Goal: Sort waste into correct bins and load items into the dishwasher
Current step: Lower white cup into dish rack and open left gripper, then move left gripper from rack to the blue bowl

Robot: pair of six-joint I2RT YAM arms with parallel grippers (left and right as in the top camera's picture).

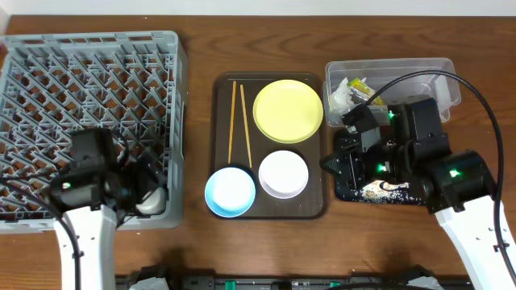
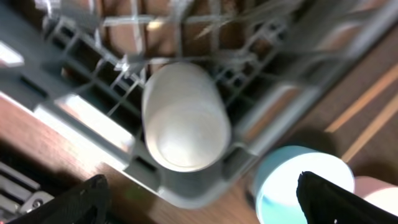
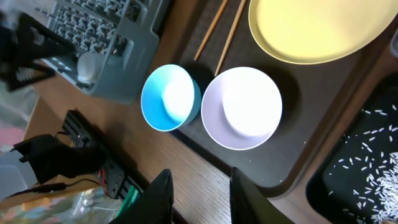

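The left gripper [image 2: 200, 183], fingers spread wide and gripping nothing, is hovering at the corner of the dish rack [image 2: 81, 119]. Just ahead of its tips, a white rounded vessel [image 2: 185, 118], possibly a cup, is lying inside the rack. The right gripper [image 3: 199, 174], fingers slightly parted and empty, is hanging above the table [image 3: 186, 155]. Ahead of it, the blue bowl [image 3: 171, 96] and white bowl [image 3: 242, 107] are sitting side by side on the brown tray [image 3: 311, 127], with the yellow plate [image 3: 311, 28] and chopsticks [image 3: 214, 28] beyond and the black tray [image 3: 367, 171] alongside.

A dark brown wooden table [image 1: 266, 246] with visible grain fills the view under soft, even light. A pale strip [image 1: 242, 6] runs beyond its far edge, and a black rail [image 1: 242, 282] lines the near edge.
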